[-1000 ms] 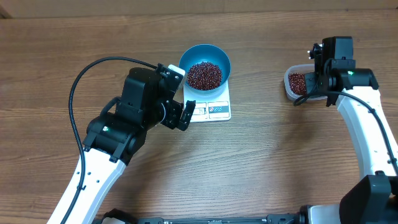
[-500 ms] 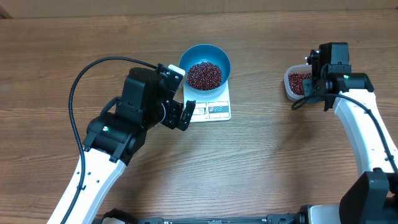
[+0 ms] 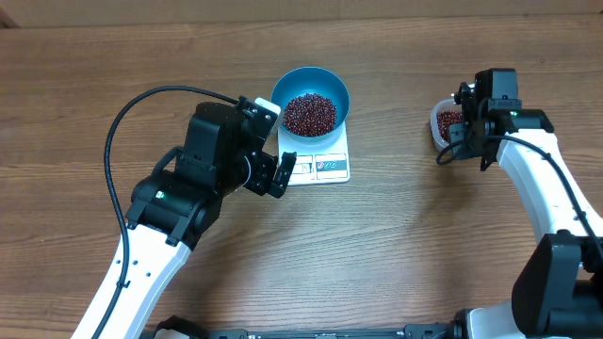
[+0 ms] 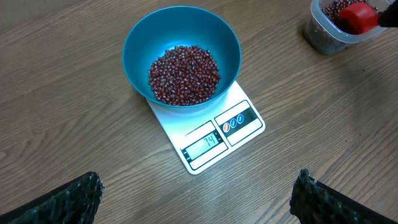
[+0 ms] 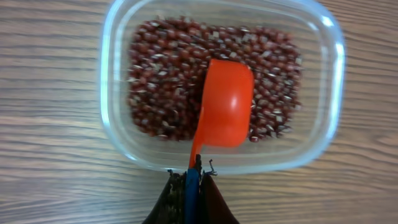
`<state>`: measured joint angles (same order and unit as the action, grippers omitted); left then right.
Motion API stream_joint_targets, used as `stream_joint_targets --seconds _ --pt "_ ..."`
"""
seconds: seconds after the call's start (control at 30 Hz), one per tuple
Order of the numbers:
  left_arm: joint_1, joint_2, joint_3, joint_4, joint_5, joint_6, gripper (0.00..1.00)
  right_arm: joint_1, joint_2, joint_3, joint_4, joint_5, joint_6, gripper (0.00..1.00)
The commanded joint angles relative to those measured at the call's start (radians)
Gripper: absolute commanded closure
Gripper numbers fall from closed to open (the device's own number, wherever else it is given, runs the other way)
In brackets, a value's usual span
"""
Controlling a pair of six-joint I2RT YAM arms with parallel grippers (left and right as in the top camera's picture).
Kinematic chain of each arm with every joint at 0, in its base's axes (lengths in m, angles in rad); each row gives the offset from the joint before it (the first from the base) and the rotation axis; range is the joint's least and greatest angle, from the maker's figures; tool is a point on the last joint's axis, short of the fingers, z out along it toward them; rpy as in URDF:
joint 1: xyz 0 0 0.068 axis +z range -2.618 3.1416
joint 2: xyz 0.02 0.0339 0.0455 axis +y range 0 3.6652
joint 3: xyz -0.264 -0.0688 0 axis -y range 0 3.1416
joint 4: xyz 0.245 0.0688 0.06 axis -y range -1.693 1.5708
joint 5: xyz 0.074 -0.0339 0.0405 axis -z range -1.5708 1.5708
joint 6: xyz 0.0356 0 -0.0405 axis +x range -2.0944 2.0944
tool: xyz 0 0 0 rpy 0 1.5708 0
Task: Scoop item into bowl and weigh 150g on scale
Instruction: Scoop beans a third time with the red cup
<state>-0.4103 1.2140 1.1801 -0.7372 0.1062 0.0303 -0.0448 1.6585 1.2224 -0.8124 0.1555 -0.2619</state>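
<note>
The blue bowl (image 3: 283, 89) stands on the white scale (image 3: 325, 168) and holds a heap of dark red beans (image 3: 310, 113). In the left wrist view the bowl (image 4: 134, 50) and its beans (image 4: 185, 73) lie ahead, and the scale (image 4: 214, 140) has its display lit. My left gripper (image 4: 198, 186) is open and empty, just short of the scale's front-left corner (image 3: 283, 174). My right gripper (image 5: 193, 177) is shut on the handle of an orange scoop (image 5: 227, 102). The scoop's cup lies over more beans (image 5: 161, 81), with no beans showing on it.
A clear plastic tub (image 5: 118, 124) holds the loose beans at the right of the table (image 3: 439, 122), partly hidden by my right arm in the overhead view. A black cable (image 3: 118, 132) loops off the left arm. Bare wooden tabletop surrounds the scale.
My right wrist has shifted a little left and toward the table's front, covering more of the tub. The left arm, bowl and scale have not moved.
</note>
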Motion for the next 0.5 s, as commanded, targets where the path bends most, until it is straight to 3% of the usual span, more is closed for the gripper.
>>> stream_joint_targets --seconds 0.0,0.47 --pt "0.004 0.009 0.000 0.000 0.017 0.019 0.00 -0.024 0.006 -0.012 -0.002 -0.142 0.008 0.96" --pt "0.004 0.009 0.000 0.000 0.017 0.019 0.00 -0.239 0.007 -0.012 -0.005 -0.572 0.003 0.96"
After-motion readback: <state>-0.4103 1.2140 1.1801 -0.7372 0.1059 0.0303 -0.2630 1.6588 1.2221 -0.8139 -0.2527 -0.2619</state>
